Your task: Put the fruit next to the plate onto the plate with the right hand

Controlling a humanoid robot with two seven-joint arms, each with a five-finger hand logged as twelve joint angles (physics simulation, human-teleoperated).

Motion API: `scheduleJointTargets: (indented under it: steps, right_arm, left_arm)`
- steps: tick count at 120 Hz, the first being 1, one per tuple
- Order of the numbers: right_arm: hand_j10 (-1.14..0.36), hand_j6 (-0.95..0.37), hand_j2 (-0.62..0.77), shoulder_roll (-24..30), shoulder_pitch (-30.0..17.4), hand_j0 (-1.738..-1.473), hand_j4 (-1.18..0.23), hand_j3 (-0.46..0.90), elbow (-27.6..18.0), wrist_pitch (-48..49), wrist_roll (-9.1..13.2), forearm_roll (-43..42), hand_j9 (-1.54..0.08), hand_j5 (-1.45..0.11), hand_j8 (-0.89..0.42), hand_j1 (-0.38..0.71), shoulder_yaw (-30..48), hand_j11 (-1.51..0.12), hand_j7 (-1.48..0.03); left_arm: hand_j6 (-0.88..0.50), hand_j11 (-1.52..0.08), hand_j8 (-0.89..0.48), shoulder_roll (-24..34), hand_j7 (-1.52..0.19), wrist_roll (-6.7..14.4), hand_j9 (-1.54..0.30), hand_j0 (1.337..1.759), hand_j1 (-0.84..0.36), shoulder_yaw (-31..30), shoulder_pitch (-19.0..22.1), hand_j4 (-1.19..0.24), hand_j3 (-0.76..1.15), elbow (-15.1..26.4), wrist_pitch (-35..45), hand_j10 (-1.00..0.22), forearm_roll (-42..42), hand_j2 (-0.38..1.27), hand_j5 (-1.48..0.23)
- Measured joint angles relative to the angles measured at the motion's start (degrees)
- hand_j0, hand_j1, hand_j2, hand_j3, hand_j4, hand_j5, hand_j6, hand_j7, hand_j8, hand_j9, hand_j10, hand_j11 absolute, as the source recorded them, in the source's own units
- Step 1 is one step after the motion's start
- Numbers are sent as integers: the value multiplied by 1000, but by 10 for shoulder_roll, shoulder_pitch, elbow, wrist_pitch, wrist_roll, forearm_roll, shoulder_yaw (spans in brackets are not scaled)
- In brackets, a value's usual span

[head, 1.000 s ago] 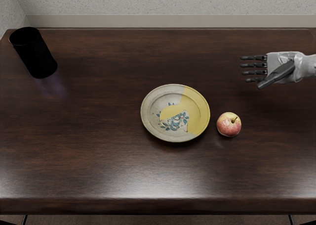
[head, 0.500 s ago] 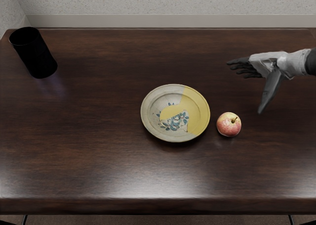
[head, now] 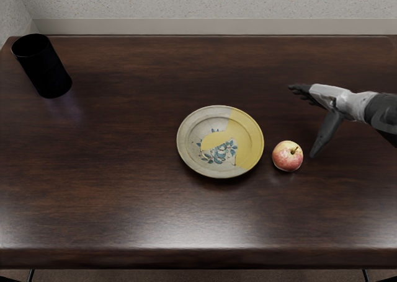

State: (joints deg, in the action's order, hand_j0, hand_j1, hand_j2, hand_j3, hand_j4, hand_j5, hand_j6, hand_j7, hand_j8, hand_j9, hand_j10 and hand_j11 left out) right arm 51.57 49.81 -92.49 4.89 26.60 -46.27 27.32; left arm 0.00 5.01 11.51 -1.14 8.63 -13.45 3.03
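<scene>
A red and yellow apple (head: pixel 288 156) rests on the dark table just right of a round plate (head: pixel 193 124), beige and yellow with a blue flower pattern. My right hand (head: pixel 314 118) reaches in from the right edge, above and to the right of the apple. Its fingers (head: pixel 302 90) are spread flat and its thumb points down toward the apple without touching it. The hand holds nothing. The plate carries no object.
A tall black cup (head: pixel 41 65) stands at the far left corner of the table (head: pixel 124 201). A pale wall runs behind the table's far edge.
My right hand has come lower and closer to the apple, turning palm down with the thumb now pointing downward. Apple, plate and cup have not moved.
</scene>
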Motion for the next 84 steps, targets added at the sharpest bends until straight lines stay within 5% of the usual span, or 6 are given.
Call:
scheduleJointTargets:
  steps: [84]
  right_arm:
    - [-62, -64, -9, -34, -47, -1658, -62, 0, -62, -201, -5, -104, -76, -77, -63, -281, -101, -76, -76]
  left_arm:
    - [0, 0, 0, 0, 0, 0, 0, 1658, 349, 0, 0, 0, 0, 0, 0, 0, 0, 0, 0]
